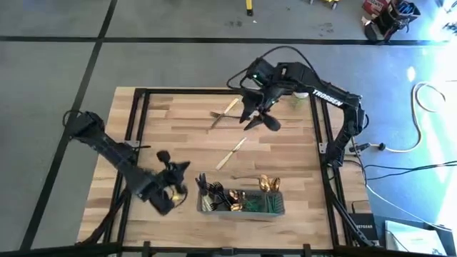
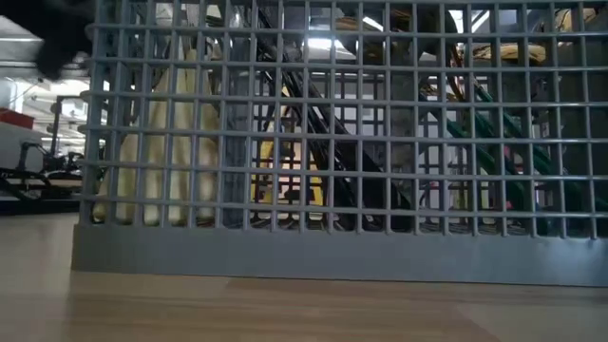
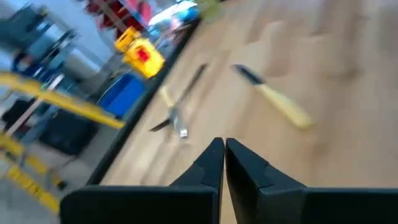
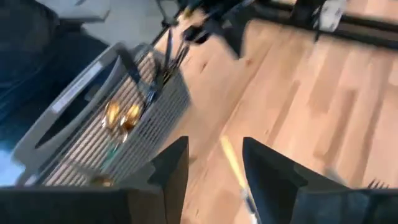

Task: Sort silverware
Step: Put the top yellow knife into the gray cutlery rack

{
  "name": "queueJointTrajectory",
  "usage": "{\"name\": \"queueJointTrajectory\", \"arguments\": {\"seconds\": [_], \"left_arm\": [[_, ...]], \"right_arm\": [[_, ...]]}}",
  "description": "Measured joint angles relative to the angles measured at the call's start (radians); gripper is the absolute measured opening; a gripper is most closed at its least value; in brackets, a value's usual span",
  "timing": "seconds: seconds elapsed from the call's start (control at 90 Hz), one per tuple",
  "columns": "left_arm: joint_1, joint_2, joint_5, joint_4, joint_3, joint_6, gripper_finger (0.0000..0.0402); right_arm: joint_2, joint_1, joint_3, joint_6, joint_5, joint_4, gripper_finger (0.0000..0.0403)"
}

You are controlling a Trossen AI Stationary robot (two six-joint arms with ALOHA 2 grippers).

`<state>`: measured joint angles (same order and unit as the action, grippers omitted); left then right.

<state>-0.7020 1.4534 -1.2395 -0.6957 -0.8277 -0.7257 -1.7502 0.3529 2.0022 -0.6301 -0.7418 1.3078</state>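
Note:
A grey wire-mesh caddy (image 1: 240, 203) stands at the table's near edge with several pieces of silverware upright in it; cream handles (image 2: 171, 142) show through its mesh. A cream-handled knife (image 1: 230, 153) lies on the table's middle. Two crossed pieces (image 1: 223, 114) lie toward the far edge. My right gripper (image 1: 260, 119) hangs open above the table, right of the crossed pieces, with the knife (image 4: 233, 163) below its fingers. My left gripper (image 1: 173, 178) is shut, just left of the caddy, with nothing between its fingers (image 3: 214, 163).
A small pale bottle (image 1: 300, 96) stands at the table's far right, under the right arm. Black frame rails (image 1: 139, 125) run along the table's left and right sides. Bare wood lies between the knife and the left rail.

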Motion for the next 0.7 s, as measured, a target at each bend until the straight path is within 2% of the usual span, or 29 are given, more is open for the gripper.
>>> {"name": "queueJointTrajectory", "arguments": {"seconds": [0.122, 0.211, 0.367, 0.467, 0.533, 0.6, 0.7], "left_arm": [[0.115, -0.070, 0.051, 0.007, 0.033, 0.038, 0.0000], [0.203, -0.125, 0.153, 0.102, 0.051, 0.200, 0.0000], [0.390, -0.217, 0.537, 0.485, 0.106, 0.619, 0.0000], [0.526, -0.248, 0.659, 0.658, 0.131, 0.762, 0.0000], [0.641, -0.260, 0.736, 0.728, 0.133, 0.820, 0.0000], [0.785, -0.260, 0.846, 0.767, 0.132, 0.810, 0.0000], [1.027, -0.227, 1.137, 0.824, 0.132, 0.758, 0.0000]], "right_arm": [[-0.001, 0.048, -0.013, -0.090, 0.011, 0.044, 0.0133], [-0.002, 0.097, -0.035, -0.130, 0.017, 0.053, 0.0133], [-0.003, 0.189, -0.118, -0.194, 0.015, 0.057, 0.0133], [-0.003, 0.243, -0.179, -0.196, -0.008, 0.057, 0.0133], [0.008, 0.278, -0.214, -0.166, -0.011, 0.057, 0.0129], [0.032, 0.311, -0.240, -0.154, -0.033, 0.056, 0.0121], [0.078, 0.355, -0.284, -0.148, -0.095, 0.019, 0.0108]]}}
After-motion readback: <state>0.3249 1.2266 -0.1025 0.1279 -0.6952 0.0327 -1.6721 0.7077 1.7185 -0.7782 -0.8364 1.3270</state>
